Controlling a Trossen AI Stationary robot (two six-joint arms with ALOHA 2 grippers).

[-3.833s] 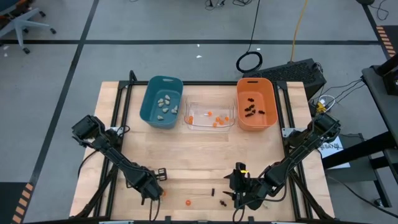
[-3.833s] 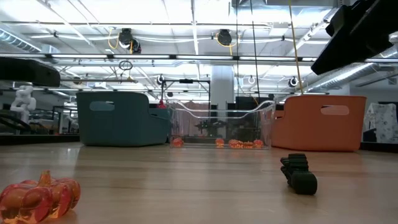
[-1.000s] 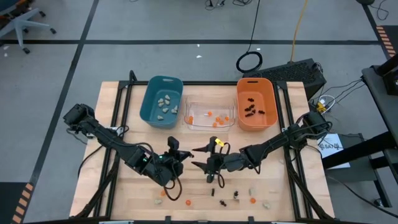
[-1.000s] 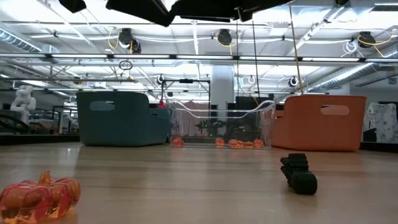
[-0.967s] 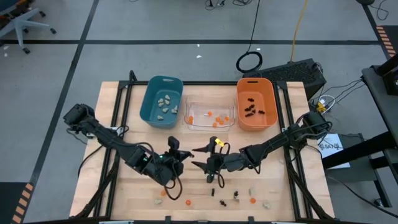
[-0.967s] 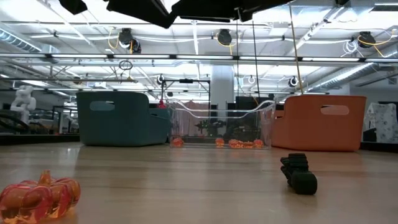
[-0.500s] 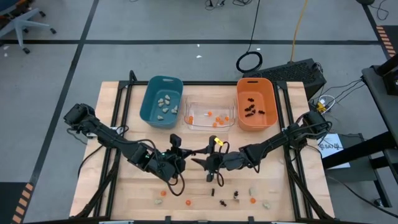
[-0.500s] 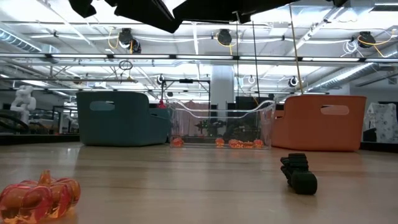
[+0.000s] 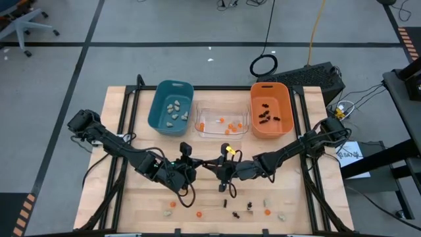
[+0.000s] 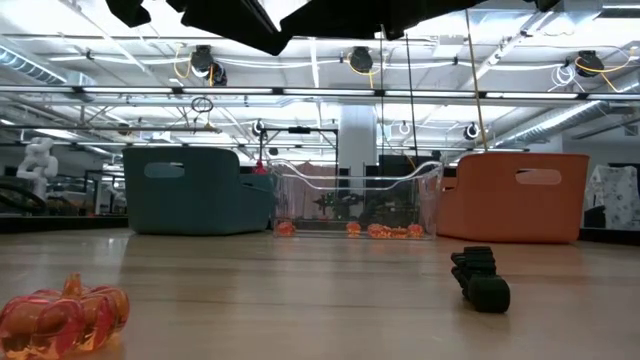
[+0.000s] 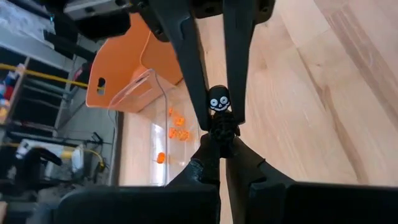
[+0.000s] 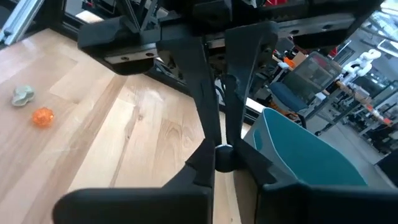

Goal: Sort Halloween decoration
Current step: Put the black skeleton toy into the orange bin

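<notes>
Above the middle of the table, my left gripper (image 9: 202, 164) and my right gripper (image 9: 215, 164) meet tip to tip, both shut on one black spidery trinket (image 11: 219, 115) with a white-faced round head. The teal bin (image 9: 171, 108) holds pale lumps, the clear bin (image 9: 222, 123) small orange ones, the orange bin (image 9: 271, 110) black ones. Loose trinkets lie on the near part of the table: an orange one (image 9: 198, 213), a black one (image 9: 235, 214), a pale one (image 9: 281, 215). In the low view, an orange pumpkin (image 10: 60, 315) and a black skeleton (image 10: 480, 280) rest on the wood. My left gripper pinches the trinket's dark body (image 11: 222, 129) between its two fingertips (image 11: 208, 155), coming from the table's left side and slanting a little downward. The trinket is lifted clear of the table. My right gripper pinches the same trinket by its round head (image 12: 224, 149) between its two fingertips (image 11: 239, 68), coming about level from the table's right side, opposite the left fingers.
The three bins stand in a row along the far edge. Bare wood lies between the bins and the grippers. Several loose trinkets (image 9: 250, 205) are scattered near the front edge, below and to the right of the grippers.
My right gripper has shut: its fingers stood wide apart on either side of the trinket a second ago and are now closed on it. My left gripper has kept its hold, and has raised the trinket and carried it toward the middle.
</notes>
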